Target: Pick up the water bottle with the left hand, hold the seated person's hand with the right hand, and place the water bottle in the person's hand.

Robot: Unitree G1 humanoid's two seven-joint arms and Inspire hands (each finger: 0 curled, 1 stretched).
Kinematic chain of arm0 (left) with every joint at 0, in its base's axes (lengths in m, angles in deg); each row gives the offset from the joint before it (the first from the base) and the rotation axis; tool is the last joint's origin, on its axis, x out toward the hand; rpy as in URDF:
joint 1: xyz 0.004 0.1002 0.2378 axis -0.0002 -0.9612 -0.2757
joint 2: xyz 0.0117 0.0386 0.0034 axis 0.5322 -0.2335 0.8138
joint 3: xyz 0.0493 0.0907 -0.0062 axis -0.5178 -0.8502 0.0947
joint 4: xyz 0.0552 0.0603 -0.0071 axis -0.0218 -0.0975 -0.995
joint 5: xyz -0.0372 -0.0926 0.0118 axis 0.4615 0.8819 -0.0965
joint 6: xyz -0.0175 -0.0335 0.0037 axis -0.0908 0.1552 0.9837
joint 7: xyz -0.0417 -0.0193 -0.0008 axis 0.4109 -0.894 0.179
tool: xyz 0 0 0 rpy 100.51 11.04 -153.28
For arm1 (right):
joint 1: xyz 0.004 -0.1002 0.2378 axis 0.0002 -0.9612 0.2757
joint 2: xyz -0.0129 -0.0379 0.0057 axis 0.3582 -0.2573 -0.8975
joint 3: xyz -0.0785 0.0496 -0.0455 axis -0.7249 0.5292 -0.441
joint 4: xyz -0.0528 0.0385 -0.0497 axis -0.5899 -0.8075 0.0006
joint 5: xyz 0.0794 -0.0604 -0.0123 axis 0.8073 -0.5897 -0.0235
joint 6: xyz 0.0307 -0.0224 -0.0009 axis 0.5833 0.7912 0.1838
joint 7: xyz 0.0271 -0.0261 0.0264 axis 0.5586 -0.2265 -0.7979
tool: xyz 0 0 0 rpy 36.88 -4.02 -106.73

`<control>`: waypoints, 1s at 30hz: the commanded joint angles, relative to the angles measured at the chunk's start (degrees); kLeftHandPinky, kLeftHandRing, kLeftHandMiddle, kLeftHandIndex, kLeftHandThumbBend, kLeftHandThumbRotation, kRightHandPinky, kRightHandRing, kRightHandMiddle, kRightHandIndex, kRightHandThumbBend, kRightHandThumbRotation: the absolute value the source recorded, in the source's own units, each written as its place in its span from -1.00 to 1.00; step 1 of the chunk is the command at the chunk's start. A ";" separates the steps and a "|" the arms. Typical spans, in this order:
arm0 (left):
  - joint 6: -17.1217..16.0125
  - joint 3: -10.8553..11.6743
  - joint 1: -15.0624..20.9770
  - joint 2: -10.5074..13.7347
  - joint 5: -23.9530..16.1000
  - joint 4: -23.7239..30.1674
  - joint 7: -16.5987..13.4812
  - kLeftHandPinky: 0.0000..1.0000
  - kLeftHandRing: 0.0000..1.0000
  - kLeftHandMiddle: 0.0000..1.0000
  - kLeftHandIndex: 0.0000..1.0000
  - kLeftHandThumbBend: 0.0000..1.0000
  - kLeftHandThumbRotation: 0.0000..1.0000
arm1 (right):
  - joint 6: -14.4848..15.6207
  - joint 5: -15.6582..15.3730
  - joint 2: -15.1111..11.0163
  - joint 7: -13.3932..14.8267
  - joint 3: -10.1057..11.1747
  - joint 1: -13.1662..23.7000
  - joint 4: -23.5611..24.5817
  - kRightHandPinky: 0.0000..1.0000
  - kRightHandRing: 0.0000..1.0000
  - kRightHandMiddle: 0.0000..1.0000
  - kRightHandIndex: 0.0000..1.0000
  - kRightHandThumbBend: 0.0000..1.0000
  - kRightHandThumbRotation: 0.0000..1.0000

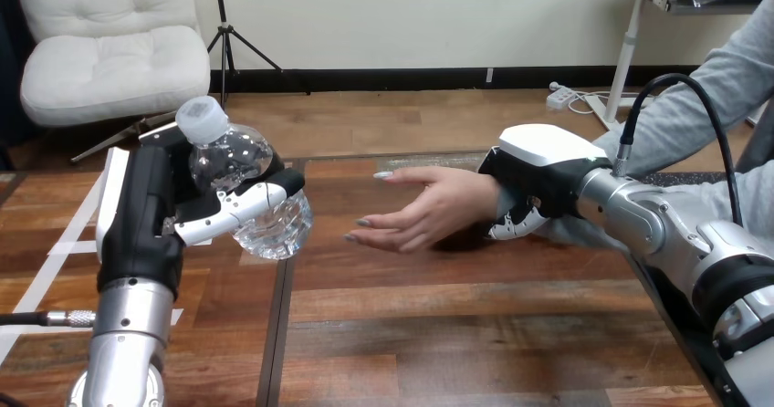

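Gripping the bottle: the left hand (151, 211) has its fingers (239, 208) curled round the clear body of the water bottle (239, 165), a firm wrap-around hold.
Water bottle: clear plastic with a white cap (202, 120), held up above the tabletop (456, 334) at the view's left. It is tilted, cap up and to the left, base down and to the right, toward the person.
Left arm: a silver forearm coming up from the bottom edge at the left, with the hand at its top.
Person's hand (429, 208): reaching in from the right, about mid-table and just above the wood. It is open, with the fingers stretched out toward the bottle.
Bottle and person's hand: apart. The fingertips point at the bottle's base with bare wood showing between them, and nothing lies in the palm.
Right hand (538, 165): closed round the person's wrist, its white shell over the top of the wrist and its fingers (507, 226) curled in underneath.
Right arm: comes in from the right edge, lying beside the person's grey sleeve (694, 106).
Tabletop: dark wooden planks, with white tape strips (55, 252) at its left side.
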 commanded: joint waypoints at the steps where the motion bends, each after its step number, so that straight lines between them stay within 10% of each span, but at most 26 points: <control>1: -1.13 -0.77 5.01 -0.15 0.45 1.31 -0.05 -0.47 -0.36 -0.26 -0.23 0.45 -1.00 | -0.60 0.27 1.26 1.05 0.57 7.00 0.38 -0.43 -0.32 -0.17 -0.14 -0.07 -0.81; 30: -5.53 -2.59 10.43 -0.77 0.38 -7.18 0.16 -0.46 -0.35 -0.26 -0.24 0.45 -1.00 | 0.08 0.60 2.70 0.60 0.77 8.00 0.16 -0.44 -0.33 -0.19 -0.18 -0.09 -0.68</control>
